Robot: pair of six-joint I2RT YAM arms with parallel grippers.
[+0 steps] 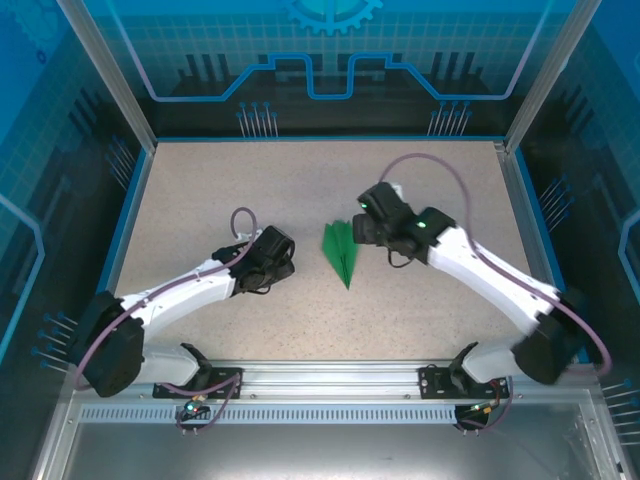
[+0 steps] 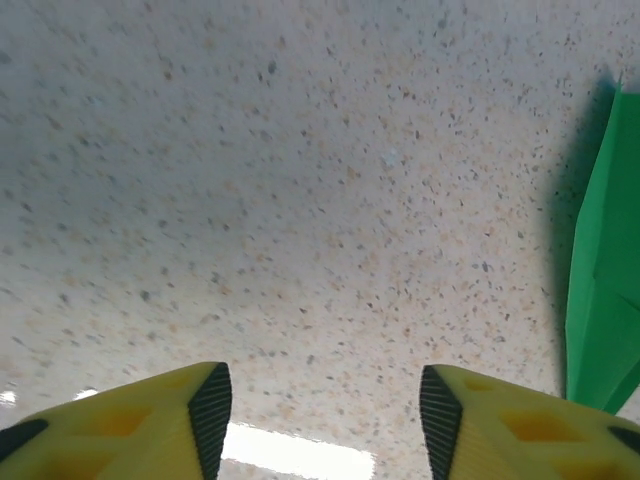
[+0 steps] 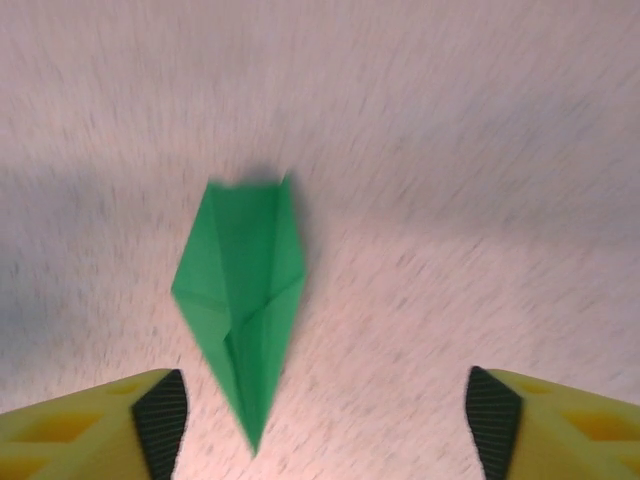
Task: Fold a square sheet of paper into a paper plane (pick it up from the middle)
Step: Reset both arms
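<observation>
Paper plane [image 1: 340,252] is lying folded on the worktop [image 1: 250,190], my left tool [image 2: 325,410] and right tool [image 3: 325,420] hovering spread and empty either side of it, so I am judging only withdrawal remains.

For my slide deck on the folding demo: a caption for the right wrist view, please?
Green paper plane lies on the speckled table, just ahead of the open right gripper.

readable text: none | labels: none | numbers: none | brands: none
</observation>
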